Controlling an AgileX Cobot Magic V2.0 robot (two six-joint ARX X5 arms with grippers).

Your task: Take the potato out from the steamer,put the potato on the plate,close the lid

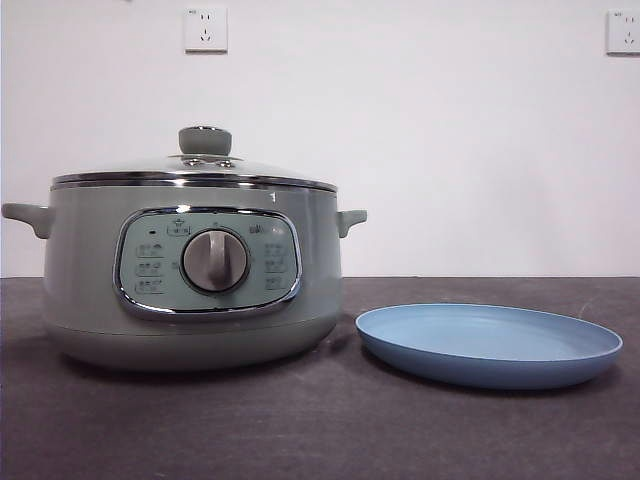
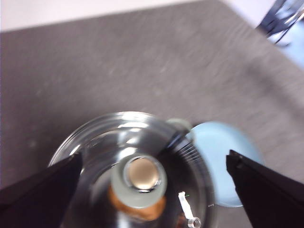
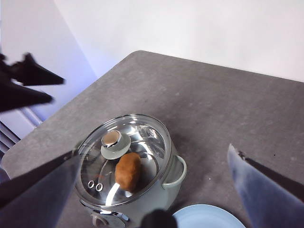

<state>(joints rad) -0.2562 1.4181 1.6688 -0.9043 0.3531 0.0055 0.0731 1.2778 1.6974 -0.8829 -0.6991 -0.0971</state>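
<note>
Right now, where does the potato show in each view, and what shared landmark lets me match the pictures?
Front view: the potato is not visible; the steamer wall hides its inside.
Left wrist view: potato seen through the glass lid, just under the knob, near the picture's bottom edge.
Right wrist view: potato through the lid, beside the knob.
Shared landmark: the lid's knob, in all three views.

Both end effectors (image 2: 152, 190) (image 3: 156, 190) have flat, black, wedge-shaped jaws.
</note>
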